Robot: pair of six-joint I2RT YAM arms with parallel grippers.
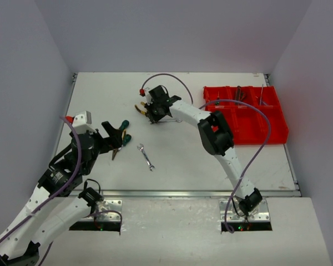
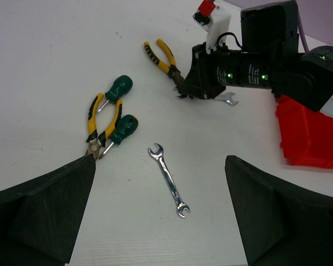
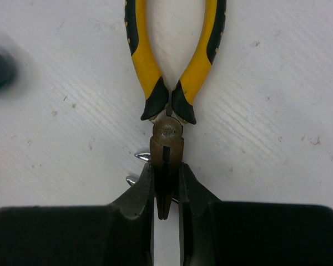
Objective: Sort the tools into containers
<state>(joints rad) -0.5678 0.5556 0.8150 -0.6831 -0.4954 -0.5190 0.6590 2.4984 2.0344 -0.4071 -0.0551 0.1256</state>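
Observation:
My right gripper (image 3: 166,172) is shut on the brown nose of yellow-handled pliers (image 3: 169,61), whose handles point away from it. It works at the table's middle back (image 1: 148,111). A silver wrench (image 2: 227,100) lies under the gripper, with its tips showing (image 3: 140,156). My left gripper (image 2: 160,159) is open and empty, pointing toward a second silver wrench (image 2: 168,180) (image 1: 146,156). A second pair of yellow pliers (image 2: 97,130) and two green screwdrivers (image 2: 119,87) lie by its left finger. The red divided bin (image 1: 275,130) stands at the right.
Several tools lie in the bin's back compartments (image 1: 238,93). The right arm (image 1: 213,133) reaches across the table between the bin and the loose tools. Grey walls close off the left, back and right sides.

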